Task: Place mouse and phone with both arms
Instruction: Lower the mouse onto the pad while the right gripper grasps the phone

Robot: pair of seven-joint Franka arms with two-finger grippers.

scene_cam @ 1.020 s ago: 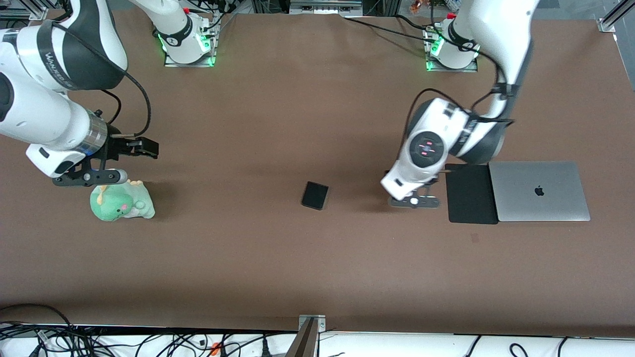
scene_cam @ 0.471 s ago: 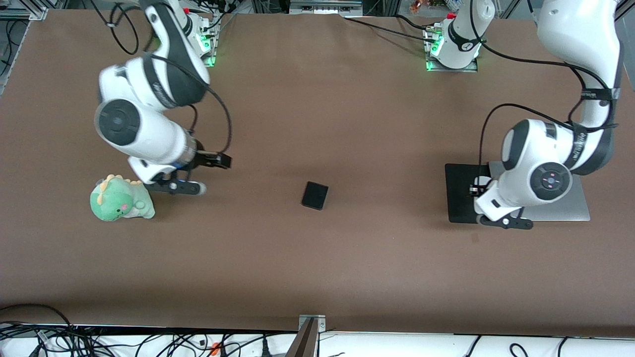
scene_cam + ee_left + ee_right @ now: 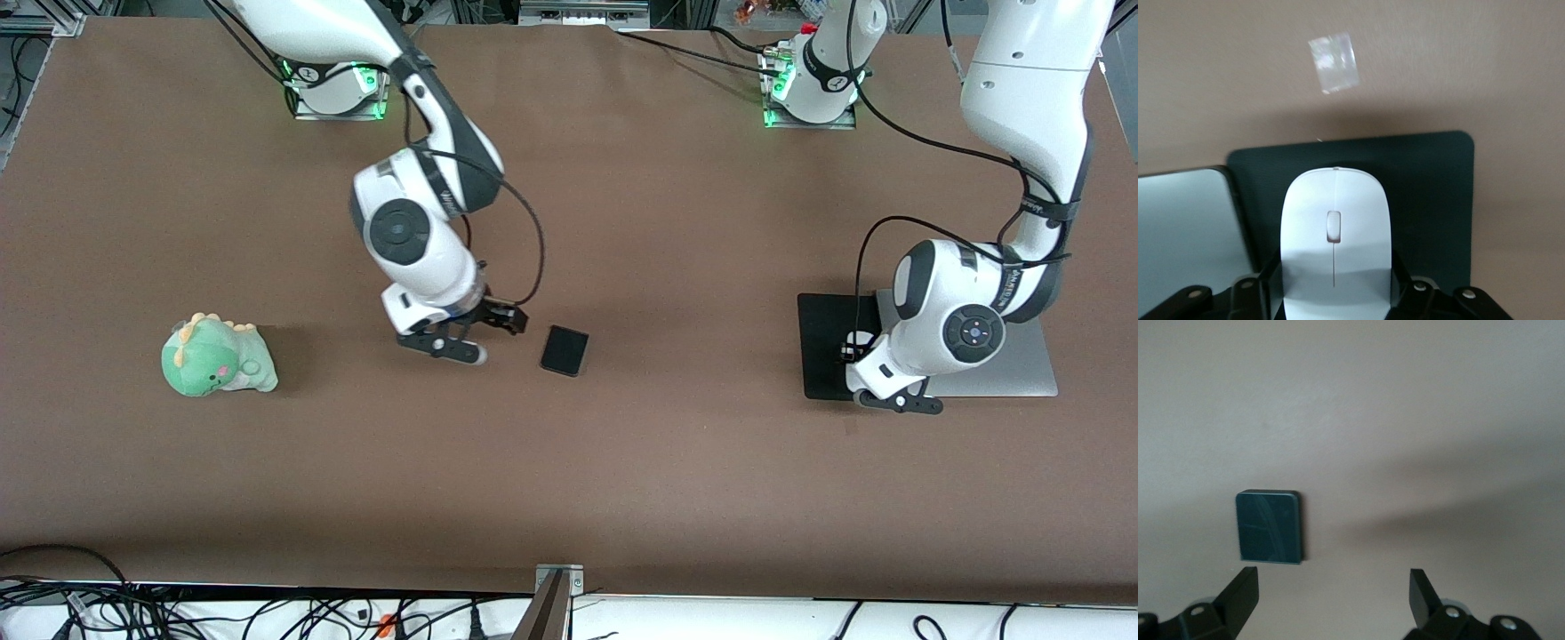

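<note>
The white mouse (image 3: 1336, 227) sits between the fingers of my left gripper (image 3: 1336, 283), which is shut on its sides. It is low over the black mouse pad (image 3: 1431, 193); I cannot tell whether it touches the pad. In the front view the left gripper (image 3: 852, 348) is over the mouse pad (image 3: 822, 356). The black phone (image 3: 565, 350) lies flat at the table's middle. My right gripper (image 3: 502, 322) is open and empty, well above the table, beside the phone toward the right arm's end. The right wrist view shows the phone (image 3: 1269, 527) ahead of one open finger (image 3: 1241, 590).
A closed silver laptop (image 3: 1022, 356) lies against the mouse pad, toward the left arm's end; it also shows in the left wrist view (image 3: 1185, 227). A green dinosaur plush (image 3: 216, 358) sits toward the right arm's end. A pale tape patch (image 3: 1333, 63) is on the table.
The right arm has swung from over the plush to beside the phone. The left arm moved onto the mouse pad with the mouse, then shifted only slightly.
</note>
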